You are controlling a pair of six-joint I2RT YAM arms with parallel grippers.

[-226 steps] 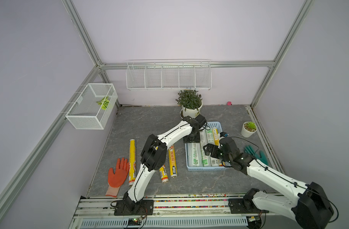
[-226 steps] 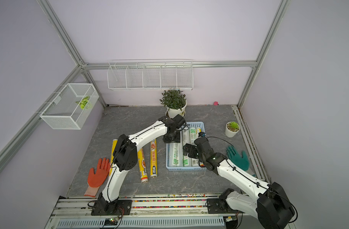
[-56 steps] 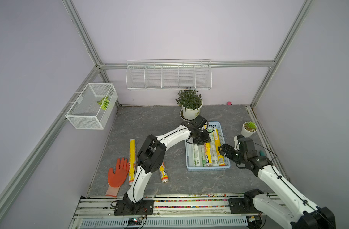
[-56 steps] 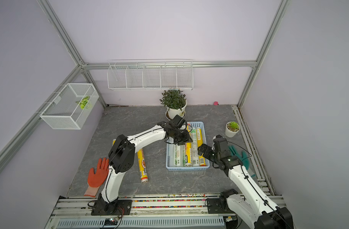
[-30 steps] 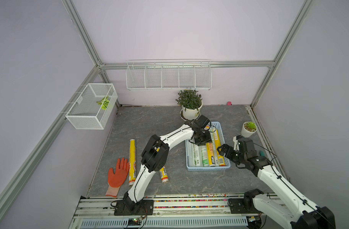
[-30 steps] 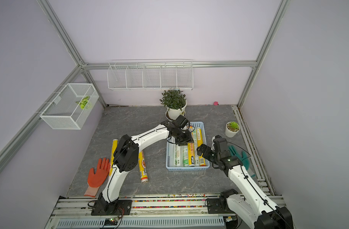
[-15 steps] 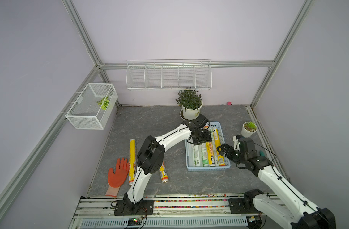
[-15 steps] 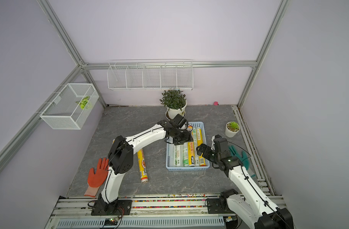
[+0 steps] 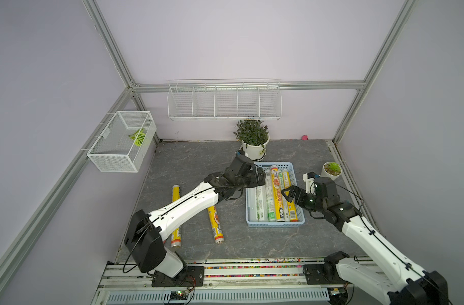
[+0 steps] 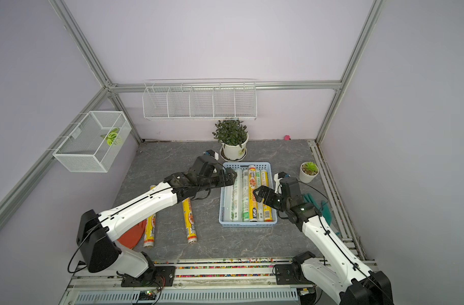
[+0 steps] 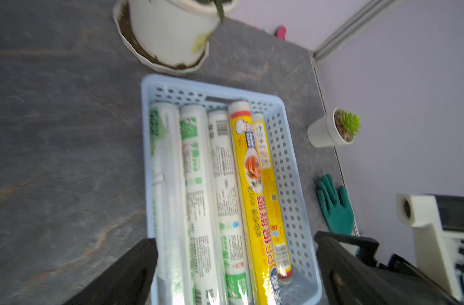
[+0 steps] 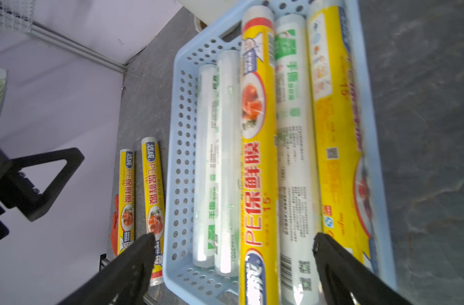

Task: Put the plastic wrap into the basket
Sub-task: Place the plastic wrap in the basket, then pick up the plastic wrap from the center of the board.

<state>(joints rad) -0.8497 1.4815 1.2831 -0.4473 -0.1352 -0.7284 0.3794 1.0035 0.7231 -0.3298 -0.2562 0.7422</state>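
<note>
The light-blue basket (image 9: 275, 224) (image 10: 248, 224) holds several plastic wrap rolls lying lengthwise, white-green ones and yellow ones. One yellow roll (image 9: 275, 192) (image 11: 254, 190) (image 12: 257, 148) rests on top in the middle. Two more yellow rolls (image 9: 216, 224) (image 10: 149, 229) lie on the table left of the basket, partly under my left arm. My left gripper (image 9: 259, 177) (image 11: 234, 237) hovers open over the basket's far left part, holding nothing. My right gripper (image 9: 288, 196) (image 12: 233, 236) hangs open over the basket's right side, empty.
A large potted plant (image 9: 252, 140) stands just behind the basket and a small succulent pot (image 9: 331, 170) at its right. A green glove (image 11: 333, 206) lies right of the basket, an orange glove (image 10: 129, 235) at the front left. A wire box (image 9: 122, 142) and wire rack (image 9: 224, 103) hang on the walls.
My left gripper has opened and let go of the yellow roll, which now lies on the rolls in the basket. The right arm has moved a little left.
</note>
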